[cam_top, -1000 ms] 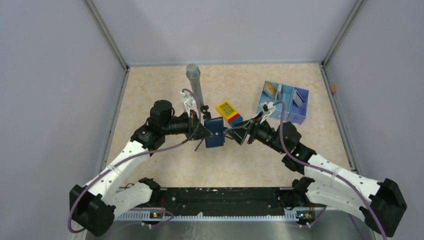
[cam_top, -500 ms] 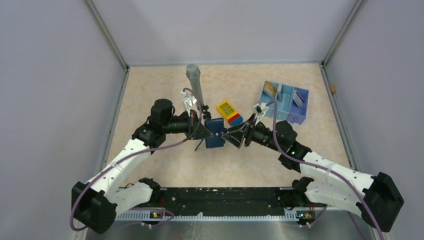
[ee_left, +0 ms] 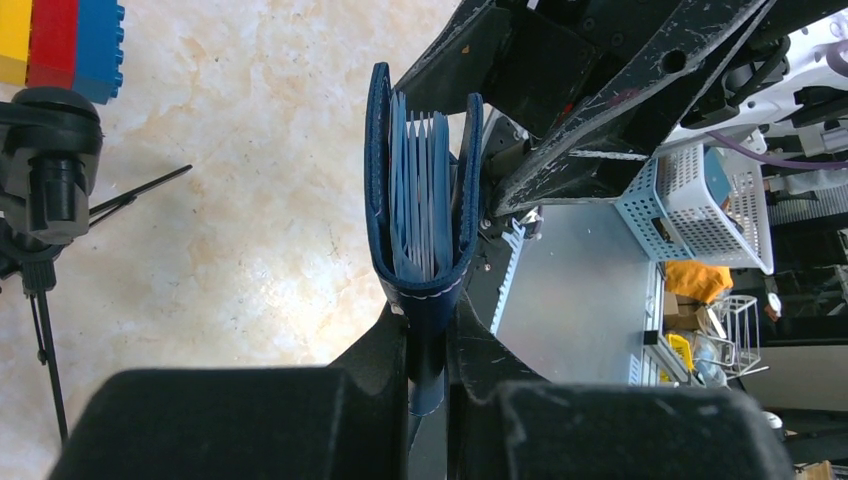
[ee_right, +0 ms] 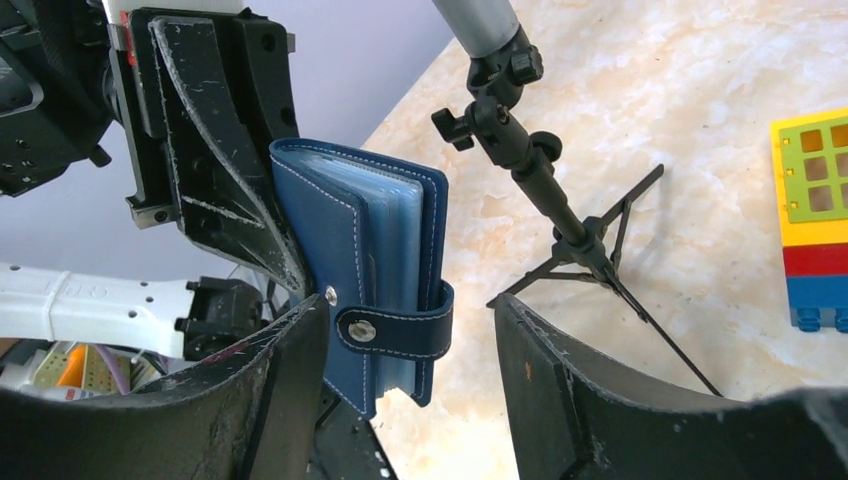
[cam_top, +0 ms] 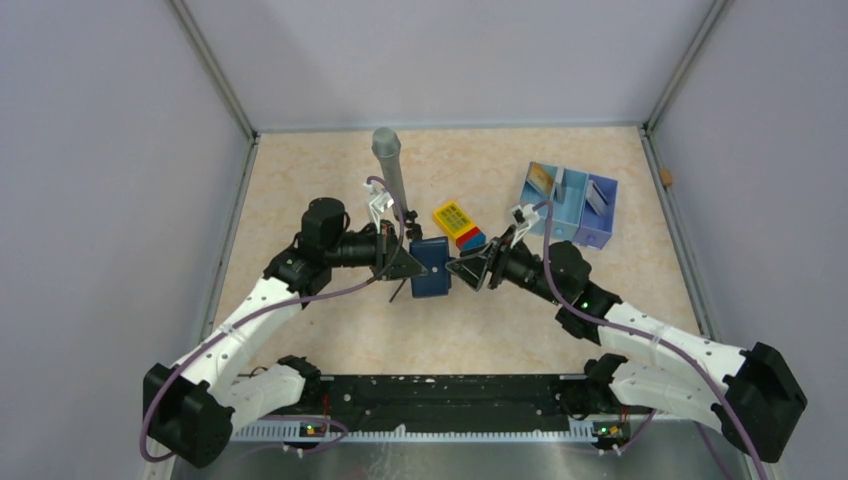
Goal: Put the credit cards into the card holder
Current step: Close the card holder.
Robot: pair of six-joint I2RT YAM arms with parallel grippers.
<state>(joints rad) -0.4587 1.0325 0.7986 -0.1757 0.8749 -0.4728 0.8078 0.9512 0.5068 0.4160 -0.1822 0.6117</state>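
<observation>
While tray [cam_top: 592,238] holds cards [cam_top: 540,178], card holder [cam_top: 430,268] is shut.

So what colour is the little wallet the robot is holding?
The card holder is navy blue with pale stitching, seen best in the right wrist view.

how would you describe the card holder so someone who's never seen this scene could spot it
Start at the beige table and go to its middle, where the left gripper pinches something by its spine. That is the card holder: a small navy-blue wallet with an undone snap tab, one solid dark colour, unlike the yellow-topped brick block just behind it.
</observation>
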